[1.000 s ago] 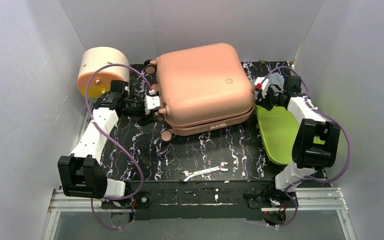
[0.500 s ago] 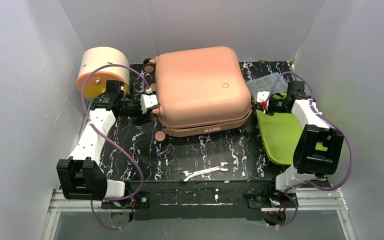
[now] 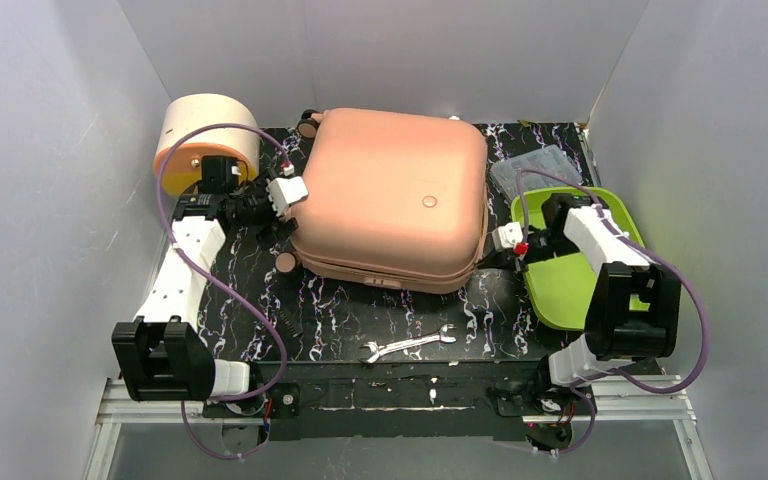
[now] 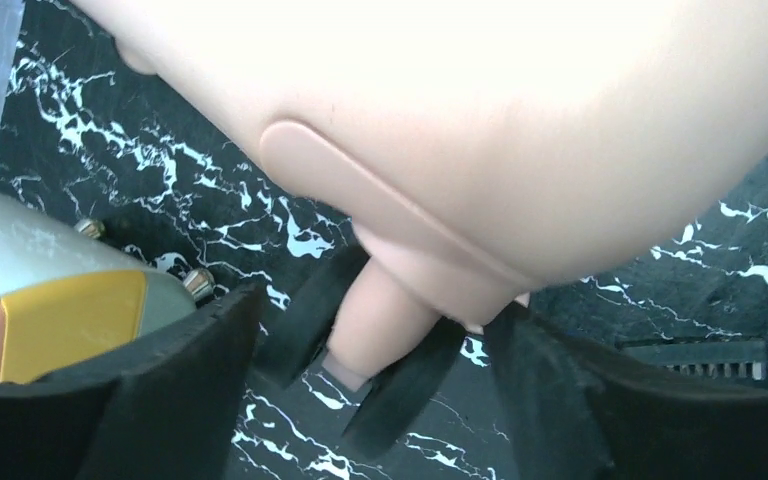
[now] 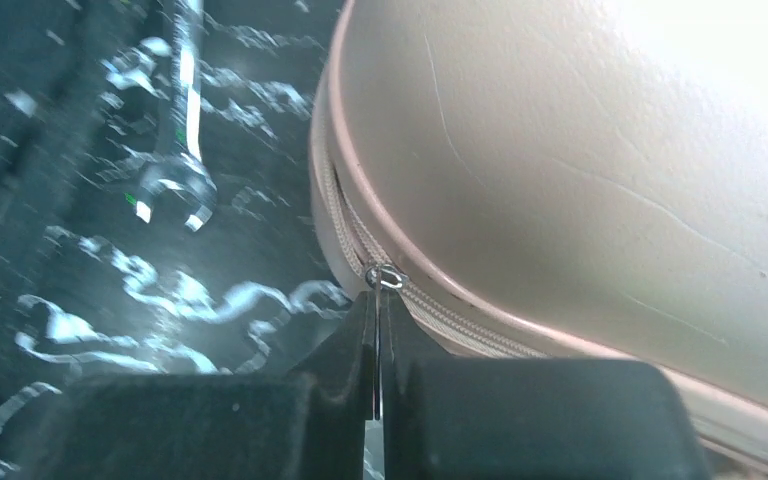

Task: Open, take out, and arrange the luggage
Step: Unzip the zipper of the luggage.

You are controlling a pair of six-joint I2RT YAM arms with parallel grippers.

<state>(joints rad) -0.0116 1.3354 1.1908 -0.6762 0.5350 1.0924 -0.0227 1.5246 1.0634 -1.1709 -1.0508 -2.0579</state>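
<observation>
The salmon-pink luggage [image 3: 390, 195] lies flat on the black marbled table, zipper seam along its side. My left gripper [image 3: 285, 192] is at its left edge. In the left wrist view it [image 4: 380, 385] stands open, with a pink wheel stub [image 4: 390, 310] of the luggage [image 4: 520, 110] between the fingers and gaps on both sides. My right gripper [image 3: 505, 238] is at the luggage's front right corner. In the right wrist view it [image 5: 380, 330] is shut on the thin metal zipper pull [image 5: 384, 280], beside the seam of the luggage [image 5: 580, 150].
A cream-and-orange drum box [image 3: 203, 140] stands at the back left, close behind the left arm. A lime-green tray [image 3: 570, 265] lies under the right arm, a clear plastic bag [image 3: 535, 168] behind it. A wrench [image 3: 408, 343] and a small black comb-like piece [image 3: 290, 322] lie near the front.
The luggage has turned and slid toward the front left. My right gripper moved forward along its right side, still pinching the zipper pull. My left gripper opened wider.
</observation>
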